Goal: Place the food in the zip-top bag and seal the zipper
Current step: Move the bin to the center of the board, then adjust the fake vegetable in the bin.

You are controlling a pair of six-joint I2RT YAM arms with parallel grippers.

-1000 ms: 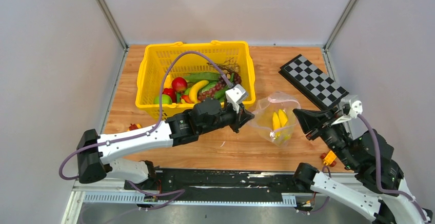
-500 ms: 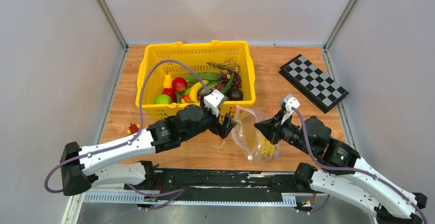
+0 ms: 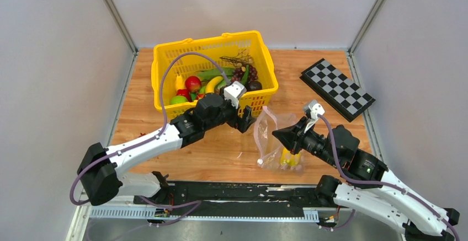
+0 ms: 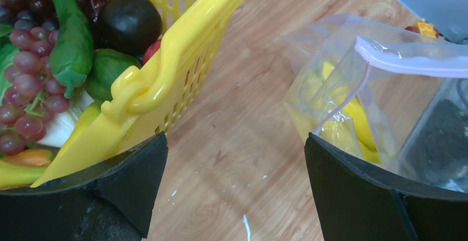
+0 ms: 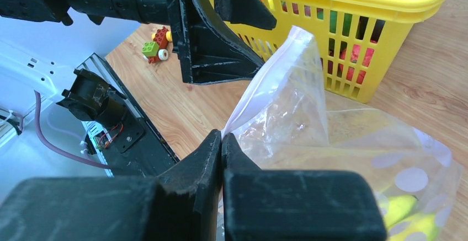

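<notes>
zip-top bag: clear crinkly film, pale dots; hanging from right gripper above wood table just beside yellow lattice basket; bananas inside
zipper: pale pink strip, curved
left gripper: jaws wide apart, empty, between basket corner and bag
right gripper: pinched onto bag edge, held high

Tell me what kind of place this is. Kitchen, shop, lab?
Most likely a robot lab test cell: plain grey panel walls boxing in a wooden tabletop, a checkerboard panel lying on it, and toy food in a yellow basket.
</notes>
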